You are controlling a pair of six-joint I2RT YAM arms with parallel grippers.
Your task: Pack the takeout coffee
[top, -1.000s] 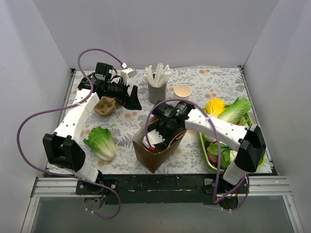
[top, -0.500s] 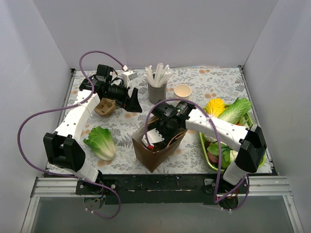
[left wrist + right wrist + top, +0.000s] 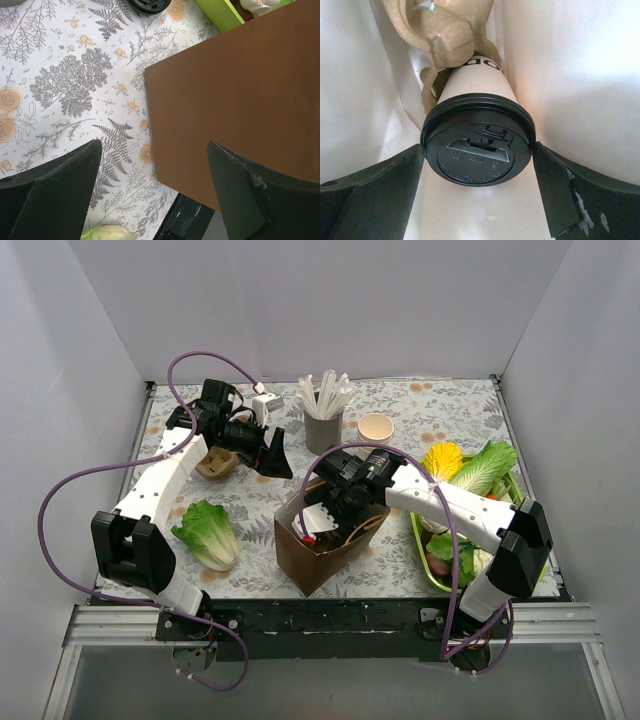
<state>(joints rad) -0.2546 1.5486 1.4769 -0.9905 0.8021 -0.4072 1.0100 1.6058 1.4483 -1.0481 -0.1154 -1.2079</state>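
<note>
The takeout coffee point(image 3: 479, 145), a cream paper cup with a black lid, lies tilted inside the brown paper bag point(image 3: 318, 540), resting against a tan pulp carrier point(image 3: 447, 30). My right gripper point(image 3: 479, 152) reaches into the bag point(image 3: 570, 75), and its fingers point(image 3: 380, 190) are spread at both sides of the lid. In the top view the right gripper point(image 3: 332, 512) is in the bag's mouth. My left gripper point(image 3: 275, 455) is open and empty, above the table left of the bag. In the left wrist view the left gripper point(image 3: 154, 147) faces the bag's outer wall point(image 3: 240, 95).
A pulp cup carrier point(image 3: 215, 462) sits under the left arm. A lettuce head point(image 3: 208, 535) lies at the front left. A grey cup of white sticks point(image 3: 322, 422) and a lidless cream cup point(image 3: 376, 427) stand at the back. A green tray point(image 3: 418, 540) of vegetables is at the right.
My left arm has shifted slightly downwards. My right gripper has stayed in the bag, on the coffee, with little movement.
</note>
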